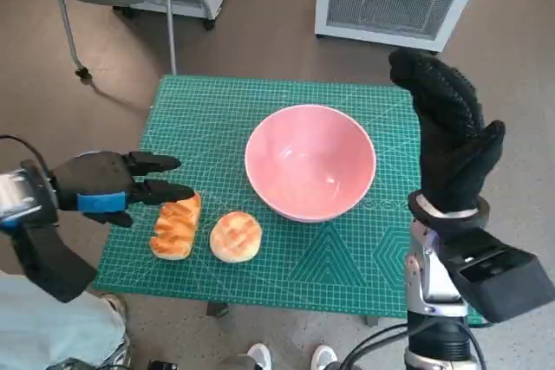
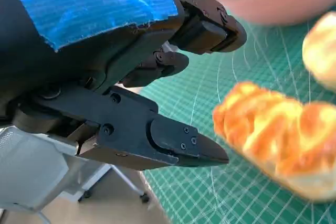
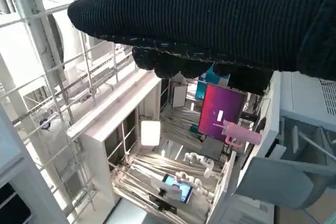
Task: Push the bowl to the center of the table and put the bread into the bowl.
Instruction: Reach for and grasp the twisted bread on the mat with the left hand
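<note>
Hovering with fingers apart and nothing held, the left hand (image 1: 108, 186) has its fingertips just short of the long bread (image 1: 176, 225); a round bun (image 1: 235, 236) lies beyond that. The pink bowl (image 1: 310, 162) sits between both hands. The right hand (image 1: 448, 132) is raised, empty, fingers straight.

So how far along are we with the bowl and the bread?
The bowl already sits about mid-table, so the push looks done. It holds no bread: the long loaf and the round bun both lie on the mat. The left hand hovers open beside the loaf, holding nothing. The right hand is raised at the table's right edge. Grasping and dropping the bread remain.
</note>
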You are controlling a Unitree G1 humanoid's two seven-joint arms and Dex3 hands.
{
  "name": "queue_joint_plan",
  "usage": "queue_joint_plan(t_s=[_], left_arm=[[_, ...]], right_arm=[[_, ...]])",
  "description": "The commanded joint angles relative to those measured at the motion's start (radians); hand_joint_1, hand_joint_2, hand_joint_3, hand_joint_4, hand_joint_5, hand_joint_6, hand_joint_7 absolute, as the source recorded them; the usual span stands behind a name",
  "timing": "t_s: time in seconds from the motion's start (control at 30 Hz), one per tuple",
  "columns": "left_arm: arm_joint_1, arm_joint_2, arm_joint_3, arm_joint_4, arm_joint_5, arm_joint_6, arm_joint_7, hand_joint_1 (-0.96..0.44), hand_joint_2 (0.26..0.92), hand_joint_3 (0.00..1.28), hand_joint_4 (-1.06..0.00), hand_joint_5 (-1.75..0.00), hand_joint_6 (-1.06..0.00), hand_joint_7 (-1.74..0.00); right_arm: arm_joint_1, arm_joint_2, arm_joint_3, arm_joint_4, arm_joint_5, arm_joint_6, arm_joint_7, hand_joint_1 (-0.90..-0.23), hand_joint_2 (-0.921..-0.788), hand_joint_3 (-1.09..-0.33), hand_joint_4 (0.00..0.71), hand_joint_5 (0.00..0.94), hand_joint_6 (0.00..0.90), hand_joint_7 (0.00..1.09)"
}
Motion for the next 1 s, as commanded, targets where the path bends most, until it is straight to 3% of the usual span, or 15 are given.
queue_joint_plan(t_s=[0.03, 0.43, 0.67, 0.87, 1.0], left_arm=[[-0.028, -0.009, -0.076, 0.041, 0.053, 0.021, 0.076, -0.24, 0.810, 0.00, -0.18, 0.00, -0.28, 0.00], [-0.070, -0.070, -0.274, 0.146, 0.175, 0.080, 0.283, -0.24, 0.809, 0.00, -0.12, 0.00, -0.21, 0.00], [-0.087, -0.120, -0.372, 0.224, 0.201, 0.105, 0.340, -0.23, 0.822, 0.01, -0.13, -0.01, -0.23, -0.01], [-0.087, -0.157, -0.421, 0.296, 0.163, 0.083, 0.346, -0.10, 0.894, 0.04, -0.17, -0.02, -0.27, -0.03], [-0.084, -0.178, -0.452, 0.334, 0.155, 0.075, 0.394, -0.01, 0.915, 0.16, -0.23, -0.04, -0.32, -0.06]], right_arm=[[0.030, 0.002, 0.001, -0.002, 0.011, 0.015, 0.005, -0.560, -0.921, -0.817, 0.307, 0.025, -0.001, 0.70], [0.039, 0.001, -0.003, 0.000, 0.022, 0.015, 0.007, -0.562, -0.921, -0.810, 0.308, 0.026, -0.001, 0.70], [0.047, 0.007, -0.001, 0.004, 0.017, 0.011, 0.001, -0.561, -0.921, -0.804, 0.307, 0.026, -0.001, 0.70], [0.048, 0.011, -0.001, 0.016, 0.013, 0.008, -0.002, -0.563, -0.921, -0.800, 0.311, 0.028, -0.001, 0.70], [0.047, 0.014, -0.002, 0.022, 0.009, 0.008, -0.006, -0.563, -0.921, -0.798, 0.310, 0.028, -0.001, 0.70]])
